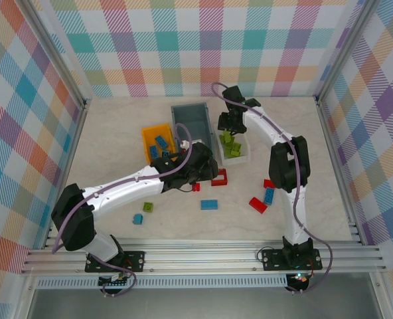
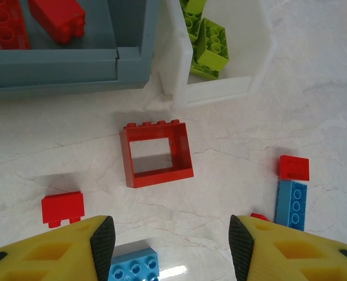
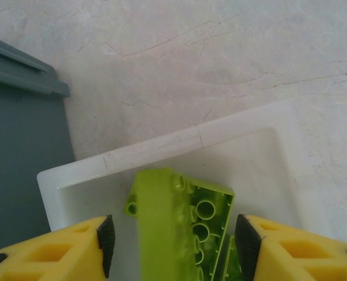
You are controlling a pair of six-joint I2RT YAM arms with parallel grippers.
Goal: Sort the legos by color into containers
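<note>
Pastel plaid walls (image 1: pixel 203 46), pale marbled tabletop (image 1: pixel 303 133), aluminium rails (image 1: pixel 203 256)

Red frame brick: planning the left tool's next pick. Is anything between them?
Nothing visible: bare table separates the left tool from the red frame. A blue brick lies beside one finger, nearer than the frame.

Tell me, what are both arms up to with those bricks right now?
Left fingers open, poised over red frame brick. Right fingers open above white bin, lime brick between them. Nothing blocking.
</note>
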